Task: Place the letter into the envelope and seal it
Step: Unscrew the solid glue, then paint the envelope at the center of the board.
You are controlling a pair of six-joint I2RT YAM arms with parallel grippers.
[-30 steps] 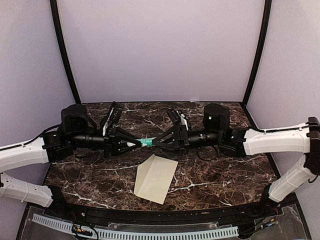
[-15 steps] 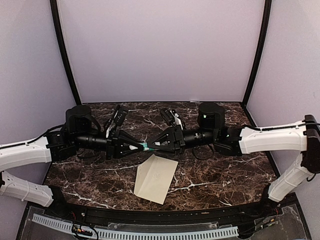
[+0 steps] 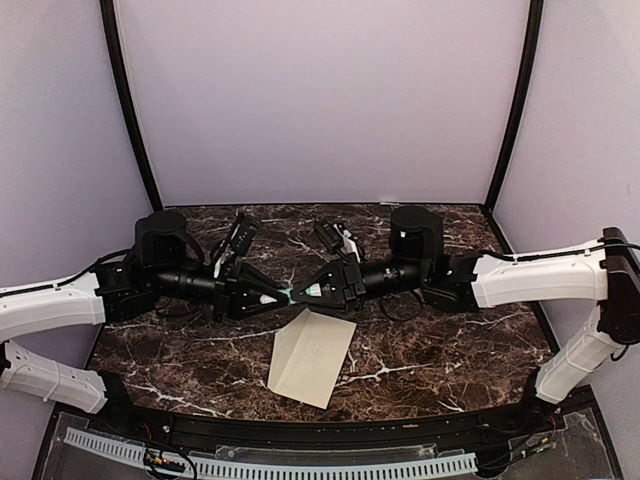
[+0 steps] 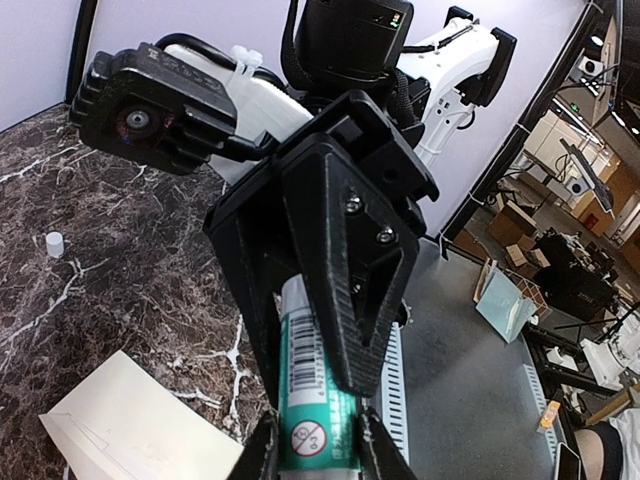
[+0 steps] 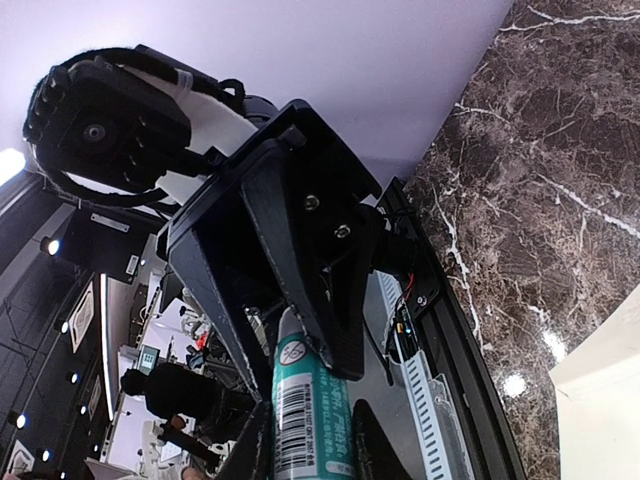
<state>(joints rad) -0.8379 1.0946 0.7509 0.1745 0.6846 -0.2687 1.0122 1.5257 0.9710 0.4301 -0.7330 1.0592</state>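
The cream envelope point(image 3: 312, 357) lies flat on the marble table point(image 3: 450, 345) near the front middle. It also shows in the left wrist view point(image 4: 130, 425) and the right wrist view point(image 5: 605, 400). The letter is not in view. Above the table my left gripper point(image 3: 274, 297) and right gripper point(image 3: 306, 292) meet tip to tip. Both are shut on one teal glue stick point(image 3: 290, 294) with a barcode label. The stick sits between my left gripper's fingers point(image 4: 315, 452) in the left wrist view point(image 4: 315, 400), and between my right gripper's fingers point(image 5: 312, 447) in the right wrist view point(image 5: 305, 410).
A small white cap point(image 4: 54, 243) stands on the marble at the right. A slotted cable rail point(image 3: 270, 465) runs along the table's front edge. Lilac walls close the back and both sides.
Both grippers have moved closer together above the envelope. The gap between them has closed and less of the teal stick shows. The envelope has not moved.
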